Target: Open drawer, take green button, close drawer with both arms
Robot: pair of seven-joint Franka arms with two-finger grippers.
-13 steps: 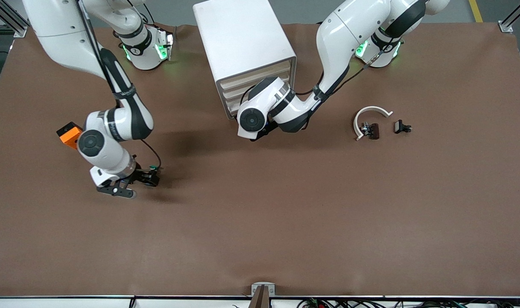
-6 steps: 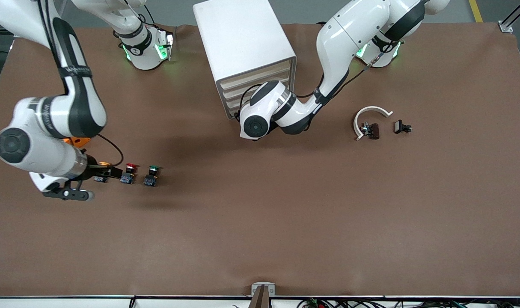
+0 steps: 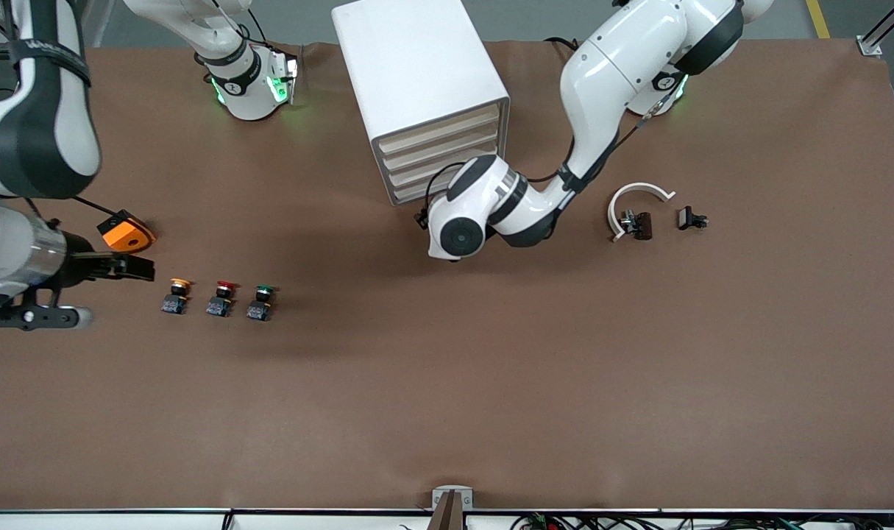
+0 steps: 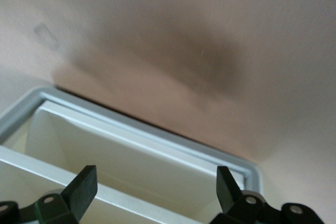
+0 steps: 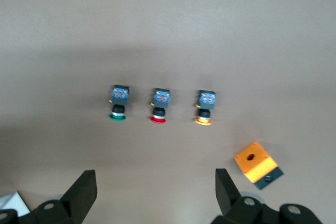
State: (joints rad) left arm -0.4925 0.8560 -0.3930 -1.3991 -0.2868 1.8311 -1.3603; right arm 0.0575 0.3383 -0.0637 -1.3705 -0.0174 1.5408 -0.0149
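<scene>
The white cabinet (image 3: 417,66) stands at the middle of the table near the bases, and all its drawers look shut. The bottom drawer (image 3: 415,193) also shows in the left wrist view (image 4: 131,153). My left gripper (image 3: 423,216) is open and empty just in front of that drawer; in its wrist view (image 4: 156,187) the fingers stand wide apart. The green button (image 3: 261,300) stands on the table beside a red one (image 3: 221,296) and a yellow one (image 3: 176,294). My right gripper (image 3: 139,268) is open and empty, over the table beside the yellow button. The right wrist view shows the green button (image 5: 117,103).
An orange block (image 3: 125,232) lies by the right gripper and shows in the right wrist view (image 5: 255,162). A white curved piece (image 3: 636,195) and two small black parts (image 3: 641,225) (image 3: 691,218) lie toward the left arm's end.
My right arm has pulled back from the green button toward its end of the table, uncovering the three buttons. My left wrist has shifted a little away from the cabinet.
</scene>
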